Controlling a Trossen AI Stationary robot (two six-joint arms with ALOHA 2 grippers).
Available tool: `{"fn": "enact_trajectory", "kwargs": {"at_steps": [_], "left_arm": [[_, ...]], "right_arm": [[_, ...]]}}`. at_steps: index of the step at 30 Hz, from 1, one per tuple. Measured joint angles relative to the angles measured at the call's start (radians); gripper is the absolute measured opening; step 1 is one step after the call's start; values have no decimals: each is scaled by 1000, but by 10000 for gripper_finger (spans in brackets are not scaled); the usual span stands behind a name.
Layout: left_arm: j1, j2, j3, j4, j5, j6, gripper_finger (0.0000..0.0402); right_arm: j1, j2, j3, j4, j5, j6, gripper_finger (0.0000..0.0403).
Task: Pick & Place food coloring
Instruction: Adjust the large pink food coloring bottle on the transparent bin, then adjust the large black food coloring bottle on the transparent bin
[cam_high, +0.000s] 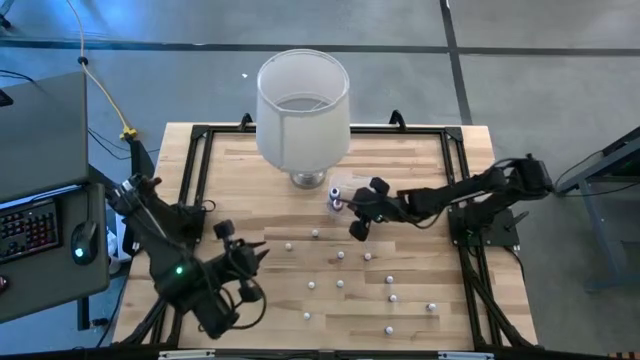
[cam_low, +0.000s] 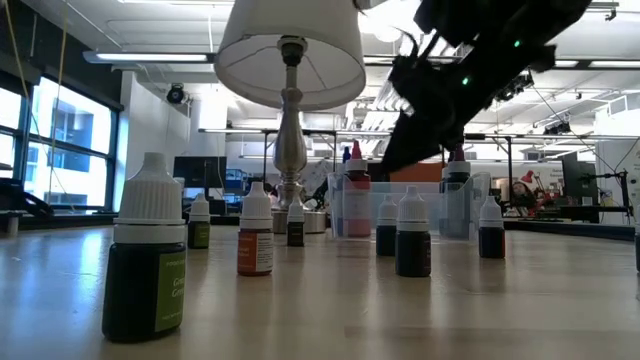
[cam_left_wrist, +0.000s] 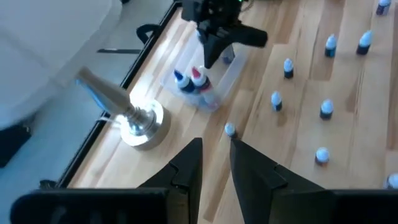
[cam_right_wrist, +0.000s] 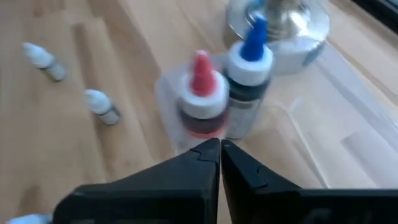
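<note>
Several tiny white-capped food coloring bottles (cam_high: 340, 284) stand upright and scattered on the wooden table's middle and right (cam_low: 412, 232). Two larger bottles, one red-tipped (cam_right_wrist: 200, 93) and one blue-tipped (cam_right_wrist: 249, 62), stand in a small clear tub (cam_high: 337, 197) beside the lamp base. My right gripper (cam_high: 356, 222) hovers over the tub, shut and empty (cam_right_wrist: 219, 152). My left gripper (cam_high: 252, 257) waits over the table's near left, open, with one small bottle (cam_left_wrist: 229, 129) beyond its fingertips (cam_left_wrist: 214, 155).
A lamp with a big white shade (cam_high: 303, 105) stands on its metal base (cam_high: 307, 180) at the far middle, right next to the tub. A black frame (cam_high: 196, 165) runs along the table's edges. A keyboard and mouse (cam_high: 80, 242) lie off the left side.
</note>
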Motion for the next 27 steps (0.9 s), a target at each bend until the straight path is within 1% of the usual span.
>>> {"fn": "enact_trajectory", "kwargs": {"at_steps": [4,7,10,17,21,27], "left_arm": [[-8,0,-70,-2,10,-93,78],[-7,0,-84,-20,12,-123,78],[-7,0,-84,-21,9,-129,78],[-7,0,-84,-21,-4,-128,78],[-7,0,-84,-21,-5,-129,78],[-7,0,-84,-21,-4,-139,78]], "right_arm": [[-36,56,0,32,-55,33,4],[-55,111,1,96,-104,28,3],[-68,155,2,151,-131,18,2],[-90,186,39,151,-159,7,1],[-87,159,77,55,-164,-28,1],[-64,62,145,-221,-149,-3,1]]}}
